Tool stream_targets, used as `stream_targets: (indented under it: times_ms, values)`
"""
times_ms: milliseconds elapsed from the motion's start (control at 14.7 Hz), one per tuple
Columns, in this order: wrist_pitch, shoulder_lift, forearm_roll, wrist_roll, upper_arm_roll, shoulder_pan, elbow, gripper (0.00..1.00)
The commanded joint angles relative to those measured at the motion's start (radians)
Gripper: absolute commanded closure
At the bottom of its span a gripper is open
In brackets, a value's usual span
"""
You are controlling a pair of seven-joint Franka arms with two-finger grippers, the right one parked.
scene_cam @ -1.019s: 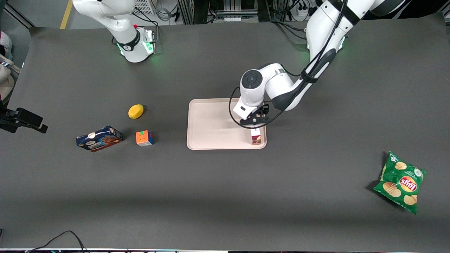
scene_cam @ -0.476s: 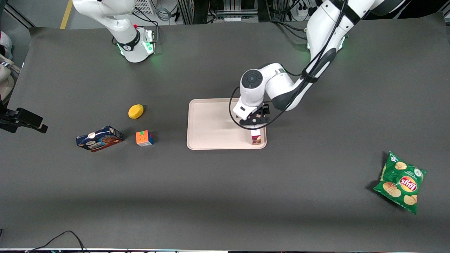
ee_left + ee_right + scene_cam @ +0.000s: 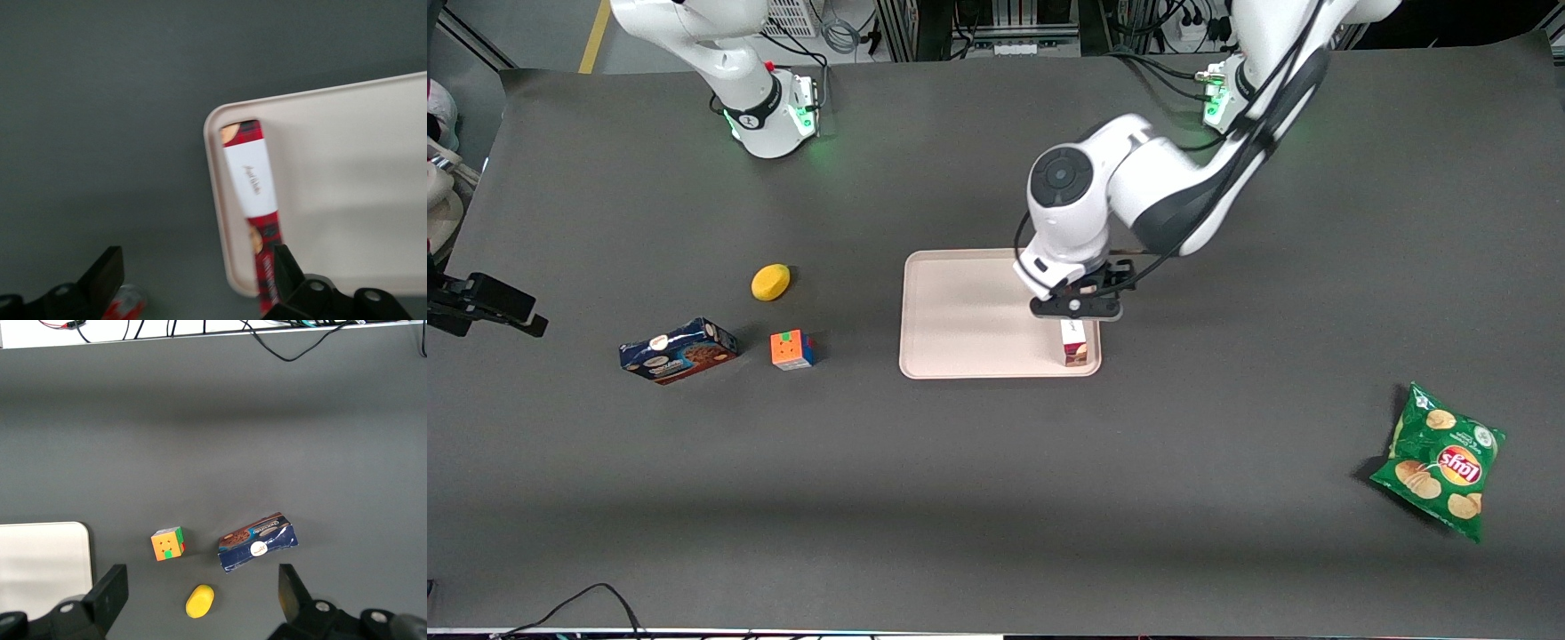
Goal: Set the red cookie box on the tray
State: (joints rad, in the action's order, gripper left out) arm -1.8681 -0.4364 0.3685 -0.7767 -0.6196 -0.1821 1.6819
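Lifting tool off red cookie box.

The red cookie box (plaid, white band) lies flat along the pale tray's edge.

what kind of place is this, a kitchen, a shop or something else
Most likely a robotics lab: two robot arms bolted to a dark-covered table, cables and equipment racks at its edge. The tool hangs open above the red cookie box lying on the tray.
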Motion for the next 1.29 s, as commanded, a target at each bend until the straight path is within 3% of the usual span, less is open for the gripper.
stream_targets:
  times_ms: [0, 272, 544, 748, 883, 1019, 1223]
  values:
    - [0.252, 0.099, -0.094, 0.278, 0.011, 0.05, -0.144, 0.0]
    - [0.512, 0.139, -0.106, 0.573, 0.111, 0.079, -0.341, 0.0]
    - [0.456, 0.223, -0.121, 0.902, 0.39, 0.087, -0.34, 0.0]
    - [0.353, 0.271, -0.246, 0.942, 0.564, 0.087, -0.274, 0.0]
    - [0.256, 0.319, -0.275, 0.962, 0.612, 0.088, -0.167, 0.0]
    - [0.085, 0.421, -0.298, 0.965, 0.646, 0.089, 0.043, 0.0]
    - [0.06, 0.433, -0.298, 0.965, 0.646, 0.095, 0.084, 0.0]
